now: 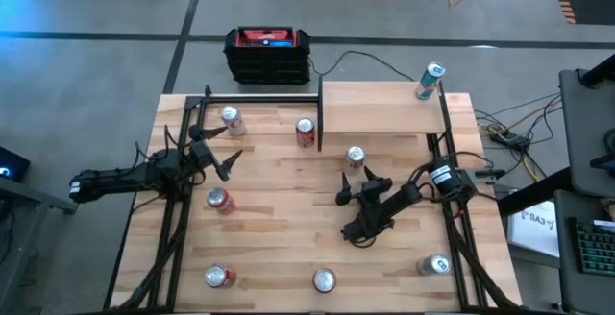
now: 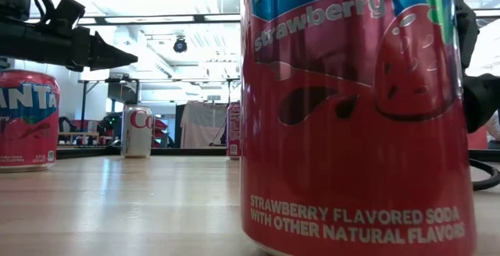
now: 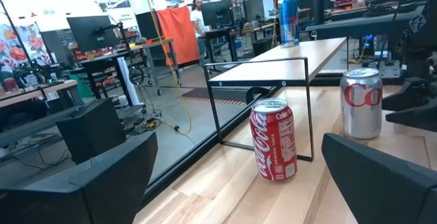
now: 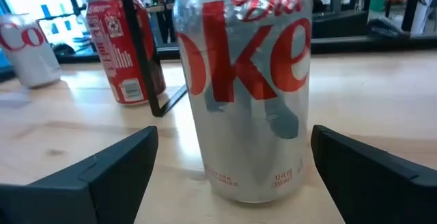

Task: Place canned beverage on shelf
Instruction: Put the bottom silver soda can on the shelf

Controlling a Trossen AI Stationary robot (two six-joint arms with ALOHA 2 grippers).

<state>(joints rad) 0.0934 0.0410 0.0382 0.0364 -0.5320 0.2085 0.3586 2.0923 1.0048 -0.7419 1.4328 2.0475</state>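
Two dark fingers of the right gripper [image 4: 232,162] stand wide around the silver Diet Coke can [image 1: 355,157] just before the pale wood shelf [image 1: 380,109], seemingly readying a grasp, while the left gripper [image 1: 219,154] waits open.

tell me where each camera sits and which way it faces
High view: above the table, looking straight down on both arms, the cans and the shelf.
Low view: at tabletop height, facing the room; a strawberry soda can fills it, with arm parts at the edges.
Left wrist view: past the open left gripper toward a Coca-Cola can.
Right wrist view: open right gripper around the Diet Coke can.
Shared: both wrist views show that Coca-Cola can.
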